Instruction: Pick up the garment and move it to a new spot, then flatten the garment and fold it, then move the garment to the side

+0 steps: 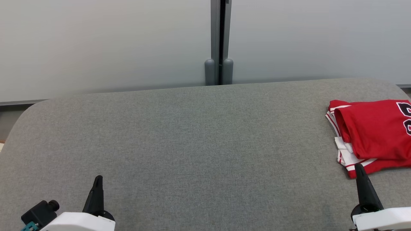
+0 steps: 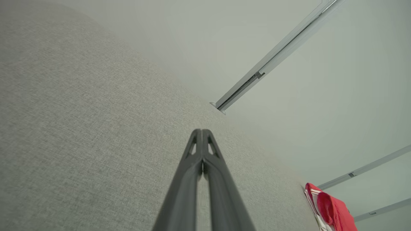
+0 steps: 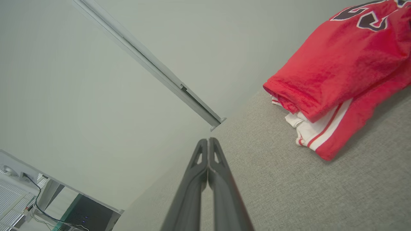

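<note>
Pale grey wall panels (image 1: 96, 41) stand across the whole far side. A narrow grey post (image 1: 219, 41) sits at the seam between them and ends in two rounded feet at the back edge of the bench (image 1: 192, 134). The bench is a broad surface covered in grey woven fabric, with rounded far corners. Its middle and left are bare.

The garment (image 1: 372, 131), a red jersey with white and red striped trim and dark numerals, lies folded in a compact stack at the far right of the bench. Part of it is cut off by the edge of the head view. Its white trim peeks out along the left side of the stack.

The right pincer (image 1: 357, 166) points up just in front of the garment's near left corner, its fingers pressed together on nothing. The left pincer (image 1: 98, 179) sits well apart at the lower left over bare fabric, likewise pressed together and empty. Nothing lies between either pincer and the garment.

A small black knobbed part (image 1: 40, 213) with a teal piece sits beside the left wrist.
</note>
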Controlling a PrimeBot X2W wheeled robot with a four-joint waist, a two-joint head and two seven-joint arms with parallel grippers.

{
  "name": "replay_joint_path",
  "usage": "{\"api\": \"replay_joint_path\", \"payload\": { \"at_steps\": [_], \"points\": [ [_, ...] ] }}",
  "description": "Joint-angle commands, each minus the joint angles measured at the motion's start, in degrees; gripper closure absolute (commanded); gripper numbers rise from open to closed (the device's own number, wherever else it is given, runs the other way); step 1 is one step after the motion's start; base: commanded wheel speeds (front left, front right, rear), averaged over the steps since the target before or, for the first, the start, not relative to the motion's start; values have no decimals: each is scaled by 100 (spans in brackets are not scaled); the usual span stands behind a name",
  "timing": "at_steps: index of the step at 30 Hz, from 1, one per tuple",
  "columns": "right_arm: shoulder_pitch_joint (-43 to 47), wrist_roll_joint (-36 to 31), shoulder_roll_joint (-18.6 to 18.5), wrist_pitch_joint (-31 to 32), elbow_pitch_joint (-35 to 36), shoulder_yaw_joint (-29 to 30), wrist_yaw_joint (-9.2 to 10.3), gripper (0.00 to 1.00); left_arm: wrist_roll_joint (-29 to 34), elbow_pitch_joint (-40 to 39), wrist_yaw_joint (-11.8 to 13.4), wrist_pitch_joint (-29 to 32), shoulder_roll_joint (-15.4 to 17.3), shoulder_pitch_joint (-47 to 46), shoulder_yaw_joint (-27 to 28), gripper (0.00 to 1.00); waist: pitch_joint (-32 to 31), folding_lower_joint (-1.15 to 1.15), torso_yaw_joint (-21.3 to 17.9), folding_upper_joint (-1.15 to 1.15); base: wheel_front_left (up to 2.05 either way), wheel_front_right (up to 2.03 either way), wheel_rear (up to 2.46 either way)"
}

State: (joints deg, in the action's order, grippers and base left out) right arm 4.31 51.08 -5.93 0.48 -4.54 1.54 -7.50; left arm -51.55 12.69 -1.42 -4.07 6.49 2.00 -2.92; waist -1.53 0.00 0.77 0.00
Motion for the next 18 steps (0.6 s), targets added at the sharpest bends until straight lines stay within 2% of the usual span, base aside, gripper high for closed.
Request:
{"api": "replay_joint_path", "payload": {
  "at_steps": [1, 18],
  "points": [
    [-160, 221, -17, 27, 17, 41, -3, 100, -205, -53, -53, 39, 17, -174, 76, 100, 3, 0, -2, 0, 0, 0, 0],
    [-403, 1269, 27, 140, -230, 110, -2, 100, -1207, -9, -201, 301, -76, -363, 309, 100, 36, 0, -16, 0, 0, 0, 0]
  ]
}}
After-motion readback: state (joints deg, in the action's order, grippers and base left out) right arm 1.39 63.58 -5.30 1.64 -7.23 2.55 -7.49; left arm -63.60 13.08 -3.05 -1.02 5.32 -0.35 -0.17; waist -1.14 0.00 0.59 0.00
